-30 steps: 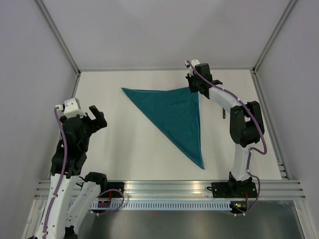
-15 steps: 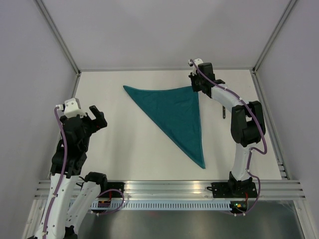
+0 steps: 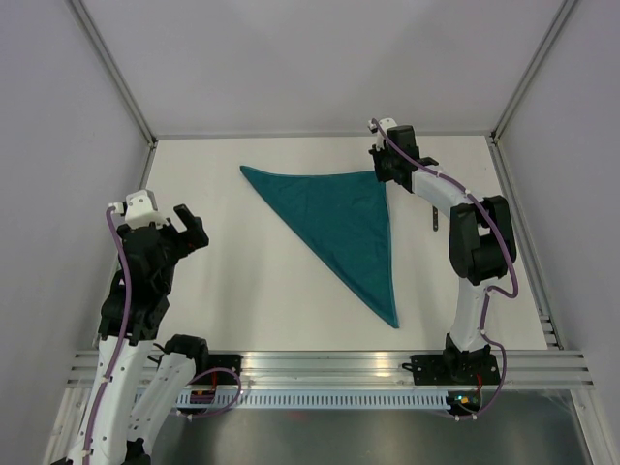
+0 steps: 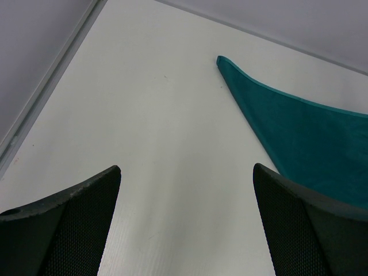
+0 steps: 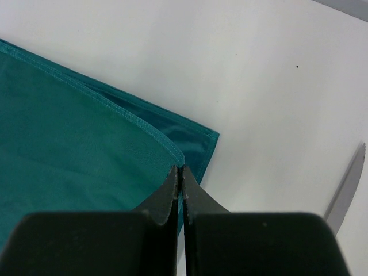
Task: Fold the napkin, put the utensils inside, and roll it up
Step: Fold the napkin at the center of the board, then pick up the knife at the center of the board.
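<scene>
The right pincer [image 5: 180, 169] is closed tight, its two fingers pressed flat together with only a hairline between them. The tips come down on the stitched hem of the napkin [image 5: 69, 132], right at the far right corner of the cloth. They seem to pinch the upper layer there, though the fingers themselves hide the exact point of contact. Just past the tips, a narrow strip of the lower layer sticks out beyond the upper one. From above, the napkin [image 3: 344, 218] lies folded into a triangle on the white table [image 3: 252, 291]. One edge runs left from the right pincer [image 3: 376, 170] and another runs from it back toward the arm bases, ending in a point.

To the right of this pincer and apart from the cloth, the silver blade of the knife [image 5: 347, 183] lies on the bare table, cut off by the picture's edge.

The left pincer [image 4: 185, 169] stands wide open and holds nothing, with only table between its fingers. The napkin's left tip [image 4: 230, 66] lies ahead of it and to its right, well apart. Nothing lies between either pincer and the cloth.
</scene>
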{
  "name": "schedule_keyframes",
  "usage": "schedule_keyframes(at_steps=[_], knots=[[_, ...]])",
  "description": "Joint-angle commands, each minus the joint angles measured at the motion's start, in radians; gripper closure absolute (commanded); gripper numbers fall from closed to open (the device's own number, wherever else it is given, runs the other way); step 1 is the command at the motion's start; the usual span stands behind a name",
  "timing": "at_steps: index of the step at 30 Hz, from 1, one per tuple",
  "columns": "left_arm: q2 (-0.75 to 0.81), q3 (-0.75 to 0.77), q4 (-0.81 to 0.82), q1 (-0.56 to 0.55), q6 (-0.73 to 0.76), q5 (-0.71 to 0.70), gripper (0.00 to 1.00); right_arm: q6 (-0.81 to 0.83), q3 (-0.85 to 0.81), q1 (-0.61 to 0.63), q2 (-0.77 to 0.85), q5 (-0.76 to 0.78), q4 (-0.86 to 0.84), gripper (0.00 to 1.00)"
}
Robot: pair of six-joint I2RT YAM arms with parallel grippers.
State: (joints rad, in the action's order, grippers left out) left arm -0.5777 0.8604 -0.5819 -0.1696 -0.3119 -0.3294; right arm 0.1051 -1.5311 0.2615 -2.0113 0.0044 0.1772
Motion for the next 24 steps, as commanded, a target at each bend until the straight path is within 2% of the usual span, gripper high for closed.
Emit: schedule_keyframes(at_steps=[1, 11, 12, 13, 15, 16, 17, 19, 24], knots=[[-0.004, -0.003, 0.034, 0.005, 0.046, 0.029, 0.0, -0.001, 0.005, -0.01, -0.013, 0.0, -0.033, 1.0], [-0.002, -0.004, 0.033, 0.005, 0.045, 0.035, 0.0, 0.004, -0.001, -0.021, -0.055, 0.025, -0.038, 0.98], [-0.002, -0.004, 0.031, 0.005, 0.046, 0.035, 0.0, 0.004, -0.006, -0.022, -0.059, 0.028, -0.033, 0.94], [-0.002, -0.004, 0.033, 0.005, 0.045, 0.036, 0.0, 0.002, -0.015, -0.022, -0.069, 0.032, -0.028, 0.84], [-0.002, -0.004, 0.031, 0.005, 0.046, 0.036, 0.0, 0.001, -0.023, -0.025, -0.073, 0.039, -0.022, 0.68], [-0.002, -0.004, 0.033, 0.004, 0.046, 0.038, 0.0, 0.001, -0.03, -0.025, -0.073, 0.043, -0.021, 0.52], [-0.001, -0.004, 0.031, 0.004, 0.046, 0.038, 0.0, 0.001, -0.038, -0.027, -0.076, 0.052, -0.016, 0.47], [0.006, -0.004, 0.031, 0.005, 0.046, 0.046, 0.0, 0.002, -0.058, -0.028, -0.072, 0.068, 0.001, 0.38], [0.019, -0.004, 0.031, 0.004, 0.05, 0.058, 0.0, -0.022, -0.052, -0.068, -0.035, 0.108, 0.048, 0.37]])
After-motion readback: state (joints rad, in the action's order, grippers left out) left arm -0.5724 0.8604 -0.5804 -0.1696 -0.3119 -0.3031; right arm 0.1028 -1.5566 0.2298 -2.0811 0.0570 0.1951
